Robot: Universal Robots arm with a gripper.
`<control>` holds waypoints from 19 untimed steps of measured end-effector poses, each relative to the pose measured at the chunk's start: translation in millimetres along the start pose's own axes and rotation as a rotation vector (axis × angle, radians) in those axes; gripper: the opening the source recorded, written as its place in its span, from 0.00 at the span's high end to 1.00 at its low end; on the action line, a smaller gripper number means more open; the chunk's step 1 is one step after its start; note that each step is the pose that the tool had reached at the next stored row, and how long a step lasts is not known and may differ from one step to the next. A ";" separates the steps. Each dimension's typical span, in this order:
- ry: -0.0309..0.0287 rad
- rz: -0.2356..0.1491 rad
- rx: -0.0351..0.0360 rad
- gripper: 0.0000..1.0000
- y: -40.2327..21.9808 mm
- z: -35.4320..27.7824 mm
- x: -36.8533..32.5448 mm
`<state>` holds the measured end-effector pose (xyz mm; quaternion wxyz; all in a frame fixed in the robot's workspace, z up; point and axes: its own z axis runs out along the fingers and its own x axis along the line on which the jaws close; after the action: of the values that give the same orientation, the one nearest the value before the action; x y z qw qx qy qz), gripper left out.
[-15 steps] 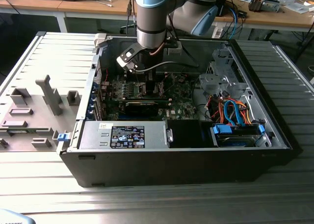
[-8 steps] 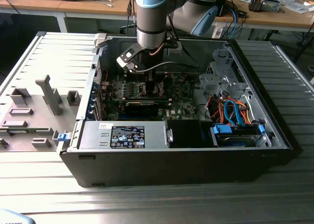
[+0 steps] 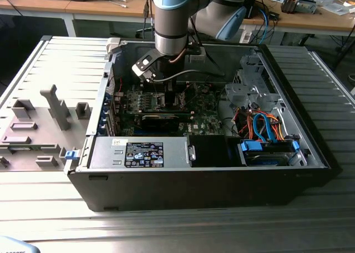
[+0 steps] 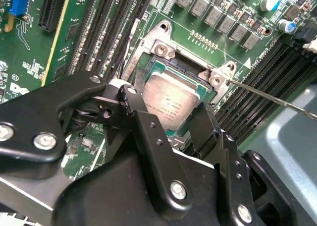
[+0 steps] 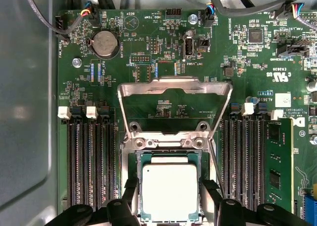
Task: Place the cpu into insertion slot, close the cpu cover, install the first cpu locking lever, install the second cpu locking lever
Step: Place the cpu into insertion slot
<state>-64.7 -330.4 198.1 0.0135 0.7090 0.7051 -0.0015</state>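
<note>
Though partly hidden — cpu seemingly seated

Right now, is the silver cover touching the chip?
Apart. In the first wrist view the cpu cover stands swung open, clear of the cpu.

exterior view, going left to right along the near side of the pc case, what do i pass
grey plastic fixture plate with upright blocks → silver power supply box with black label → dark square empty bay → bundle of orange and blue cables
</note>
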 end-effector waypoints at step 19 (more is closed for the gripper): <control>0.0015 -0.080 -0.0017 0.89 0.2 -10.6 -2.7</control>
<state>-64.7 -332.9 208.8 0.0135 0.6804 0.7327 -0.0009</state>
